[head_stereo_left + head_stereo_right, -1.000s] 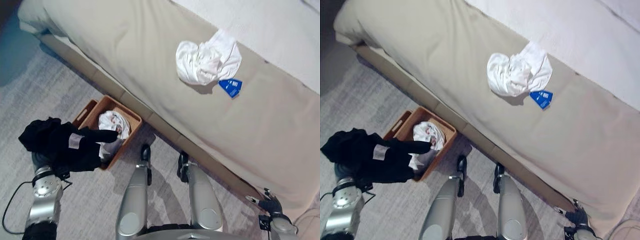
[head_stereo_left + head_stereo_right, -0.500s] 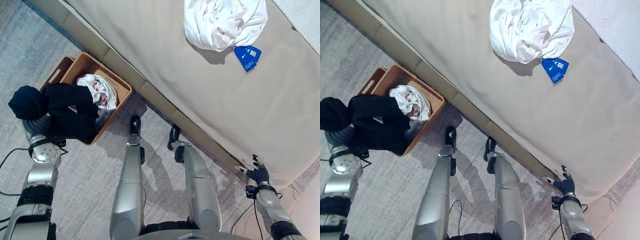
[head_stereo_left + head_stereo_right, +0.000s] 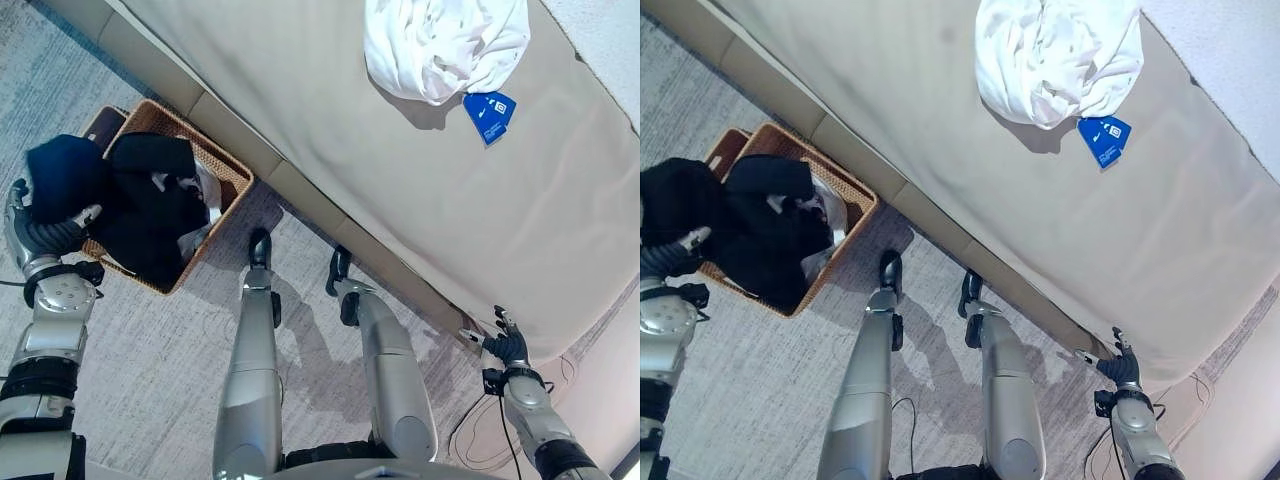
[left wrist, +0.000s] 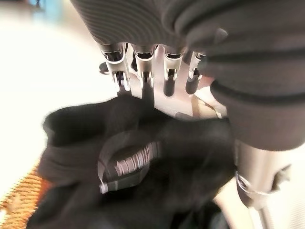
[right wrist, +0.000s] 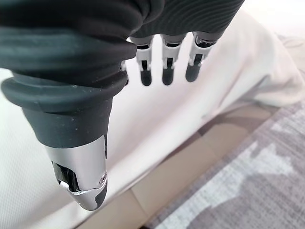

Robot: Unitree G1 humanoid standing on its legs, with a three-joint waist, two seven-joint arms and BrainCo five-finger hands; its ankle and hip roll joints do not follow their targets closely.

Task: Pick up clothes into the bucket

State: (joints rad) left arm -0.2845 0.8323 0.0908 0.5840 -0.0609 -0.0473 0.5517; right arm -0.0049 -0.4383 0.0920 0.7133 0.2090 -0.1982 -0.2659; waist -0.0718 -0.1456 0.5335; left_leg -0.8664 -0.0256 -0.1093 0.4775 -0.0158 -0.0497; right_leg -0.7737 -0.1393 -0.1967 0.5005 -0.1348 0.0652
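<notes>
- Black garment [image 3: 150, 215] lies mostly inside the woven basket [image 3: 235, 180] on the carpet [image 3: 170, 350], draped over a white printed piece [image 3: 208, 192] already in there; one end bunches up over our left hand [image 3: 25, 215] at the basket's far edge.
- Left hand sits right beside the basket so the cloth can drop straight in. In the left wrist view the fingers [image 4: 143, 71] are spread open above the black cloth and their tips are visible, so we can tell they have let go.
- Basket stands against the base of the bed [image 3: 330, 120], near enough for short carries from mattress to basket.
- White garment [image 3: 440, 45] is bunched on the bed, just beside a blue tag [image 3: 488, 112], well apart from the basket; we judge it the next piece to fetch.
- Right hand [image 3: 503, 345] hangs low by the bed's corner, idle; in its wrist view the fingers [image 5: 164, 64] are straight, spread, and hold nothing.
- Risk as we see it: the bunched end could snag on the left hand and drag cloth back out.
</notes>
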